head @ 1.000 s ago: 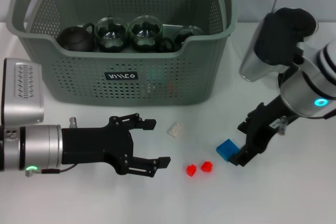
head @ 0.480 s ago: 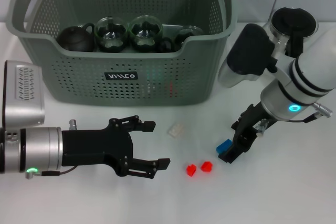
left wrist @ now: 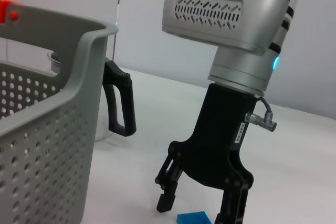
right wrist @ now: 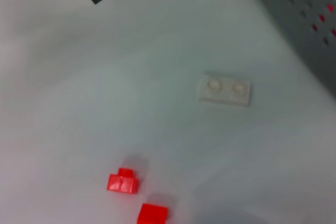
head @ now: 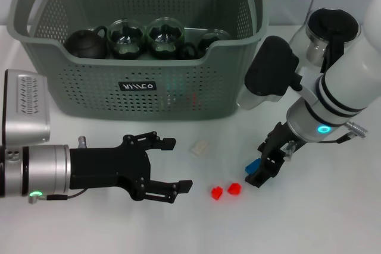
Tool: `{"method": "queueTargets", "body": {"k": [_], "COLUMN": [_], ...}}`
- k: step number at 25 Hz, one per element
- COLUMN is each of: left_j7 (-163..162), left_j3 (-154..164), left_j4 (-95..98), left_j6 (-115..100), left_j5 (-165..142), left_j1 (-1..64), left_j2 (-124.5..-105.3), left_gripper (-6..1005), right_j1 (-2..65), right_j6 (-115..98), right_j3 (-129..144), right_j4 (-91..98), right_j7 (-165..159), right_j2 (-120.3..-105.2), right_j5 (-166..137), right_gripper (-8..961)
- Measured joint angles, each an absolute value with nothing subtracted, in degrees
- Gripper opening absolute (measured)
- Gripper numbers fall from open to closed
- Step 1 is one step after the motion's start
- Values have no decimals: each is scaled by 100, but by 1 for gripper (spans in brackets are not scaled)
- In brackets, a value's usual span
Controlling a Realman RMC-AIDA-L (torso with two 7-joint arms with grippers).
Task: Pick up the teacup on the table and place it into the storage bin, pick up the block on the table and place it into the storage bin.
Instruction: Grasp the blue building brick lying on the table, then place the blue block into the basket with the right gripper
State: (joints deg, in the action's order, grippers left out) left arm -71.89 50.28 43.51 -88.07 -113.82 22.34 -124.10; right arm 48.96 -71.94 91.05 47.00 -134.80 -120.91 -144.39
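From the head view, the storage bin (head: 143, 57) stood at the back of the white tabletop (head: 333, 218), holding a dark teapot (head: 85, 42) and several teacups (head: 146, 37). The left end effector (head: 172, 165) lay low in front of the bin, fingers spread wide and empty. The right end effector (head: 262, 169) reached down over the blue block (head: 252, 165), fingers on either side of it, and whether they pressed on it could not be told. Two red blocks (head: 225, 191) lay just beside it, and a white brick (head: 199, 147) sat near the bin's front wall. A glass pitcher (head: 329, 35) stood to the bin's right.

Seen by the left wrist, the right end effector (left wrist: 198, 208) had its fingers parted around the blue block (left wrist: 194, 218), beside the bin wall (left wrist: 47, 145).

Across the right wrist view, the white brick (right wrist: 224, 89) and the red blocks (right wrist: 137, 198) lay apart on the tabletop
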Motion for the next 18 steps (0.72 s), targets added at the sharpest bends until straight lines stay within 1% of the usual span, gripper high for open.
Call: {"method": "queueTargets", "body": {"k": [4, 15, 18], "left_j7": [-7189, -7189, -7189], "left_j3": [5027, 5027, 5027], "left_j4": [4351, 4351, 4351], "left_j6": [-8807, -8807, -8806], "left_j5": [-11382, -11379, -11374], "left_j1": [2231, 2233, 2230], "left_j2": [-12410, -12410, -12410], "left_gripper": [951, 951, 951], "right_j1": [4896, 4803, 4744], "right_j6": [-7167, -7375, -7562], "right_j3": [9242, 9229, 9195], "right_j4": [4697, 5033, 5287], "right_j7": [-13567, -13612, -13651], "right_j2": [-12093, -12053, -12040], "right_j5": [-14439, -14440, -14450], "right_gripper": [797, 565, 480]}}
